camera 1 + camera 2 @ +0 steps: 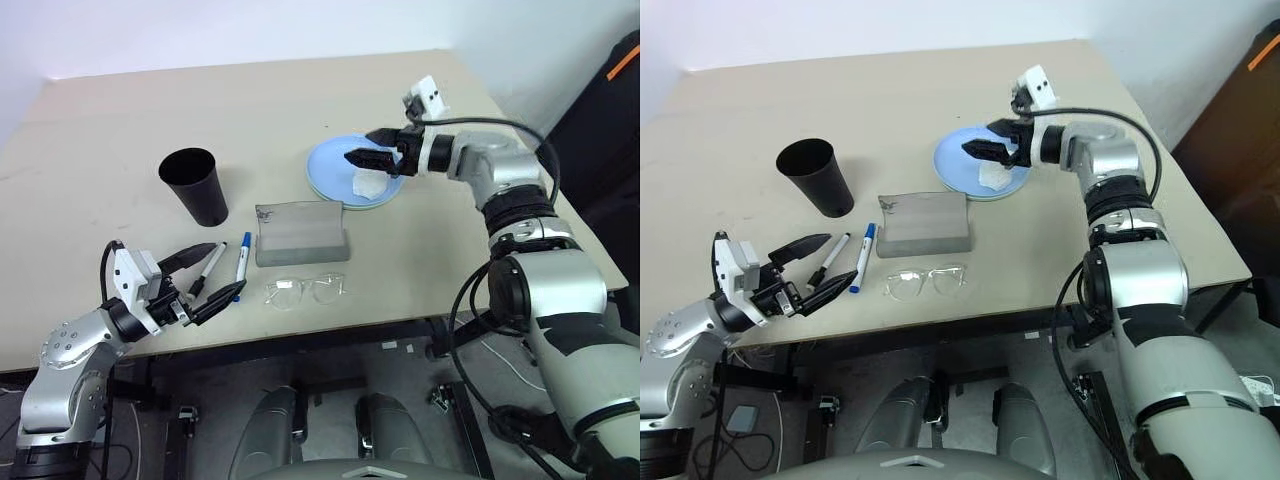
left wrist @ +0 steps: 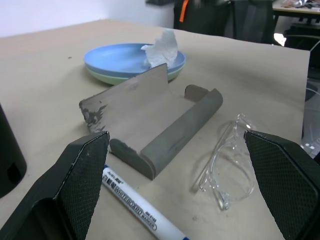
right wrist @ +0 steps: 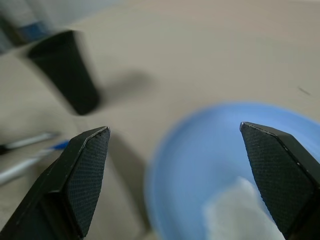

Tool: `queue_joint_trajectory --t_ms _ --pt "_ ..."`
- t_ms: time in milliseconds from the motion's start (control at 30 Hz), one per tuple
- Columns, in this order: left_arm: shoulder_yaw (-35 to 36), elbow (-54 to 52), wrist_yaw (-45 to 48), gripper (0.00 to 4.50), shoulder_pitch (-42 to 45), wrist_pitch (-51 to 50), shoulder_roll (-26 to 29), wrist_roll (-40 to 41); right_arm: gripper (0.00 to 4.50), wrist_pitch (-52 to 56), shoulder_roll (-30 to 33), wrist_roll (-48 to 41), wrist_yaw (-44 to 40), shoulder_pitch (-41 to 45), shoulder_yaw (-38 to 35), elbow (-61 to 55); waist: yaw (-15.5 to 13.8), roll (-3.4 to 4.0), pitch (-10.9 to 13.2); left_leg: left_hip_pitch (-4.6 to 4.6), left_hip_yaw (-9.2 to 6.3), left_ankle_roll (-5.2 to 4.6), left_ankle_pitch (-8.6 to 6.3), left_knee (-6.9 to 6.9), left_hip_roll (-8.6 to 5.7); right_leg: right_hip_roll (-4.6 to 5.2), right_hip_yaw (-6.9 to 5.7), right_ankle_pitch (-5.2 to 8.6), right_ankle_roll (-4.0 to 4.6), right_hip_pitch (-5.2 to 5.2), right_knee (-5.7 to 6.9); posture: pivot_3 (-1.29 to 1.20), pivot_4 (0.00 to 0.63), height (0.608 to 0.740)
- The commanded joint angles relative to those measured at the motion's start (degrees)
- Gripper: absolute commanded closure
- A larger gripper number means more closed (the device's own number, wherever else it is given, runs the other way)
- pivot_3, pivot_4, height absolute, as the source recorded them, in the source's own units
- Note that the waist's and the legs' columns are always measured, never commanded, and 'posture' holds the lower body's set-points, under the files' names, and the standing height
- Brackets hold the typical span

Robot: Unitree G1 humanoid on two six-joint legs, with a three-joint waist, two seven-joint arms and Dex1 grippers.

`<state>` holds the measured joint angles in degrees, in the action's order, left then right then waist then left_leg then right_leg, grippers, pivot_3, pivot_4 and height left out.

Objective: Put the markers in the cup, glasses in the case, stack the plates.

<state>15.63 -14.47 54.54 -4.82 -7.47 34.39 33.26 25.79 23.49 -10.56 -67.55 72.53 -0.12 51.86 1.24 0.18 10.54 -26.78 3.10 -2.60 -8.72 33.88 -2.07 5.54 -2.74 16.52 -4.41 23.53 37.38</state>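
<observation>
The black cup (image 1: 195, 185) stands upright at the left. Two markers, one black-capped (image 1: 210, 268) and one blue-capped (image 1: 242, 262), lie side by side in front of it. The grey case (image 1: 300, 232) lies open, empty, with the clear glasses (image 1: 305, 290) just in front of it on the table. The blue plate (image 2: 120, 57) rests on the green plate (image 2: 107, 77). My left gripper (image 1: 225, 268) is open, low over the markers' near ends. My right gripper (image 1: 368, 147) hovers open above the plates.
A crumpled white tissue (image 1: 370, 185) lies on the blue plate under my right gripper. The table's front edge (image 1: 330, 325) runs just below the glasses. A dark chair with an orange strip (image 1: 615, 70) stands beyond the table's right side.
</observation>
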Motion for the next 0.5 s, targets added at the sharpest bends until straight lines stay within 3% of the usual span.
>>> queue_joint_trajectory --t_ms 33,200,500 --pt "2.38 -2.0 -0.01 0.0 -0.2 -0.01 1.04 1.3 0.11 10.19 1.71 -4.49 -9.55 -3.13 3.48 -14.89 -0.05 -0.01 0.0 0.0 -0.01 0.0 0.0 -0.01 0.0 0.0 0.0 0.01 0.01 0.0 0.0 0.0 0.15 0.712" --pt "4.1 -2.22 1.08 0.0 -1.86 -0.25 1.82 2.13 0.11 17.16 4.22 -7.83 -19.74 -9.67 11.45 -31.33 -0.1 0.0 0.0 -0.03 0.0 -0.01 -0.01 -0.05 0.0 0.02 0.01 0.02 0.04 0.05 -0.02 0.0 0.15 0.712" --pt "4.38 -1.55 2.28 0.0 -3.3 0.92 1.5 1.57 0.11 20.76 2.93 -6.21 -24.58 -10.95 24.32 -36.49 -0.12 -0.01 -0.01 -0.17 0.04 0.0 -0.01 -0.12 0.0 0.03 0.05 0.02 0.09 0.24 -0.03 0.0 0.15 0.712"
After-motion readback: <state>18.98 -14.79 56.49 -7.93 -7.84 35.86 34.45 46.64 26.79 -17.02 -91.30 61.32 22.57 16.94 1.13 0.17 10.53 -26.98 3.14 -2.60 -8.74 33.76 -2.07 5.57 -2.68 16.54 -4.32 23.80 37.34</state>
